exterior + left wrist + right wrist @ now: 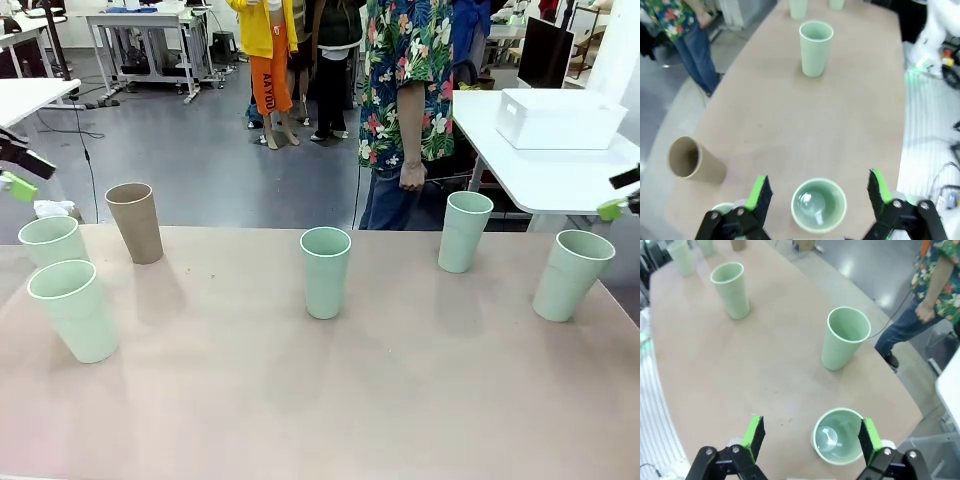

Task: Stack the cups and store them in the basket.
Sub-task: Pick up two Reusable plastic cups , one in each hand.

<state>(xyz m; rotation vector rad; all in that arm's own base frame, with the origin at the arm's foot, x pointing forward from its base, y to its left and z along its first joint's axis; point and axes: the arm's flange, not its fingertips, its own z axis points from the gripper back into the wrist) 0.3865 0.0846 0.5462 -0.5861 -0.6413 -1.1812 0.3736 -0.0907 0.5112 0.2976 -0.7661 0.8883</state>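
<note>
Six cups stand upright and apart on a tan table (400,400). At the left are the near green cup (75,310), the far green cup (50,240) and the brown cup (135,222). The middle cup (325,270) stands alone, with the right-hand cup (465,232) and the end cup (572,274) beyond it. The white basket (560,118) sits on a separate table at the far right. The left gripper (819,190) hangs open over the near green cup, and the right gripper (811,435) hangs open over the end cup.
</note>
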